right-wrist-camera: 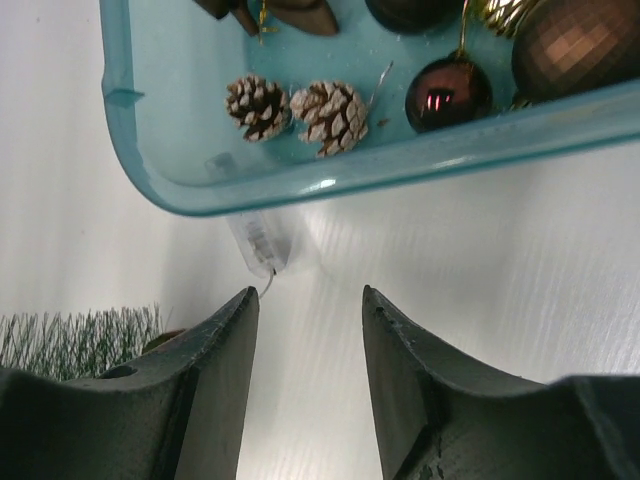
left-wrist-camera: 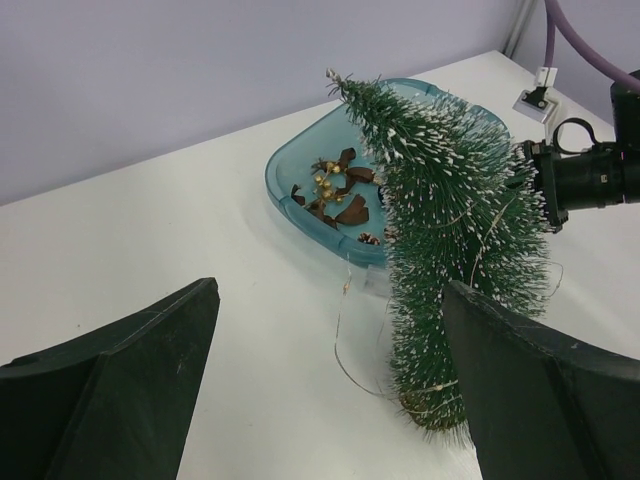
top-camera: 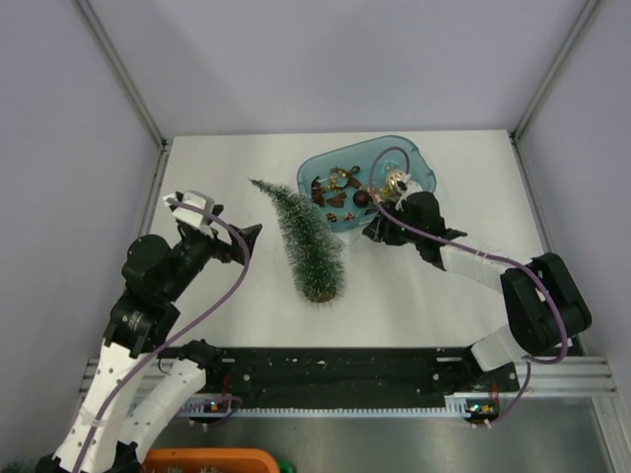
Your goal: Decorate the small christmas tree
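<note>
The white table [top-camera: 414, 305] fills the middle of the top view. The small christmas tree [top-camera: 309, 241] stands on its brown base at the centre of the frame, its tip slanting toward the upper left. A blue tray [top-camera: 314, 166] lies just beyond it, at upper centre.

The left gripper [top-camera: 232, 225] hangs at the left of the frame, apart from the tree. Its fingers are spread wide and hold nothing. In its own camera the tree stands straight ahead and hides the right half of the tray.

The right gripper [right-wrist-camera: 305, 330] sits low by the tray's near rim, right of the tree. Its jaws are partly apart with only bare table between them. Its purple cable [top-camera: 386, 163] loops over the tray.

Inside the tray are a brown faceted ball [right-wrist-camera: 575, 45], a dark red ball [right-wrist-camera: 447, 92] and two frosted pine cones [right-wrist-camera: 330, 115]. A thin wire [left-wrist-camera: 345, 340] trails from the tree onto the table.
</note>
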